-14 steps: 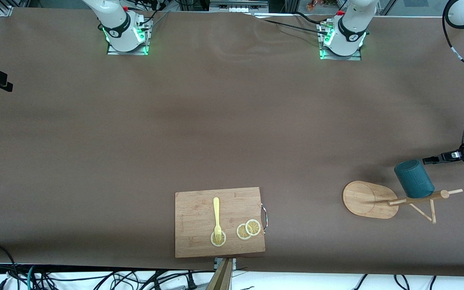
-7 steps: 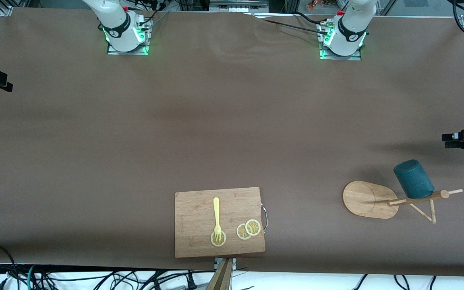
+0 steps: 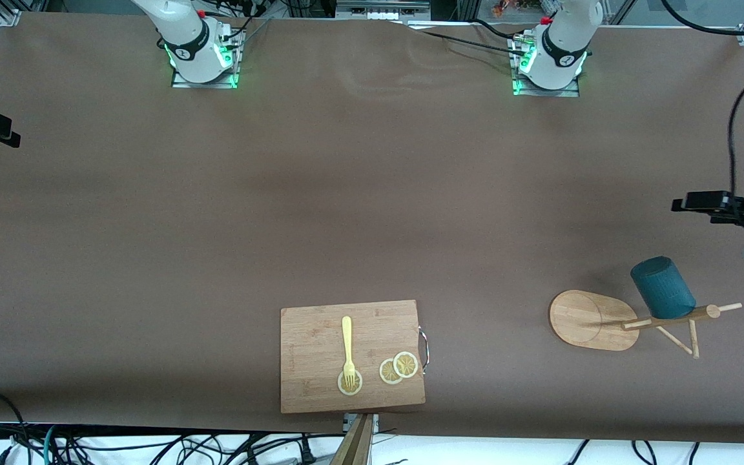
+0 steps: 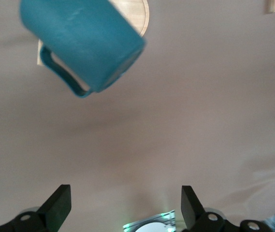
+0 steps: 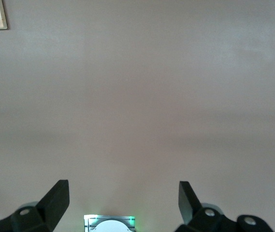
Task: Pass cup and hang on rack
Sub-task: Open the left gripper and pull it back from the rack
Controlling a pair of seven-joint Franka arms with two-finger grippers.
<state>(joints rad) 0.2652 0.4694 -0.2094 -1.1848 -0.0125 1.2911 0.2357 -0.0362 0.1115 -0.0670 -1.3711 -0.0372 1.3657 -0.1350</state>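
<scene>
We find the cup [image 3: 662, 287] hung on a peg of the rack [image 3: 595, 320], toward the left arm's end of the counter [image 3: 372, 206]. The left gripper [image 4: 125, 208] hangs over bare counter near the cup, jaws open and empty. The right gripper [image 5: 123, 205] waits high over bare counter, jaws open too. A board [image 3: 352, 355] carries a fork [image 3: 347, 345] and lemon slices [image 3: 398, 368].
</scene>
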